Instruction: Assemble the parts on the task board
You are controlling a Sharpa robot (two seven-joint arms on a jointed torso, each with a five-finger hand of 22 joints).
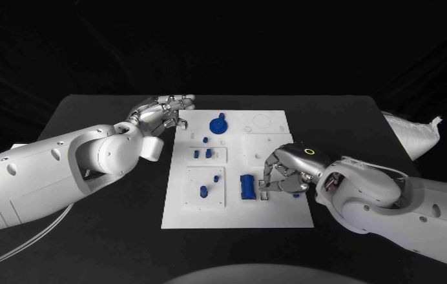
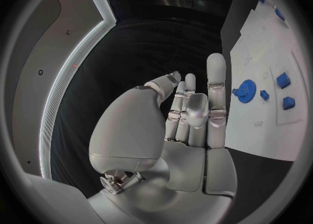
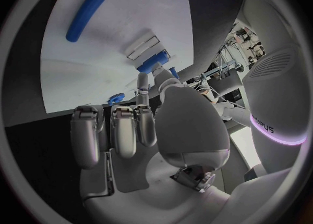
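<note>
Task board (image 1: 238, 216) white on black tabletop (image 1: 103, 232). Left robot hand (image 1: 160, 112) open beside its far corner, near one blue gear (image 1: 219, 125). Right robot hand (image 1: 280, 171) curled by one blue bar (image 1: 247, 186); grip unclear.

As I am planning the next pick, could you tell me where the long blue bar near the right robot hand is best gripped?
Pinch the long blue bar across its narrow width at mid-length, from above: it lies flat on the task board, long sides exposed.

Both arms have smooth white shells; each hand, left hand (image 1: 160, 113) and right hand (image 1: 282, 171), is silver and segmented, the right wrist carrying a small yellow ring.
</note>
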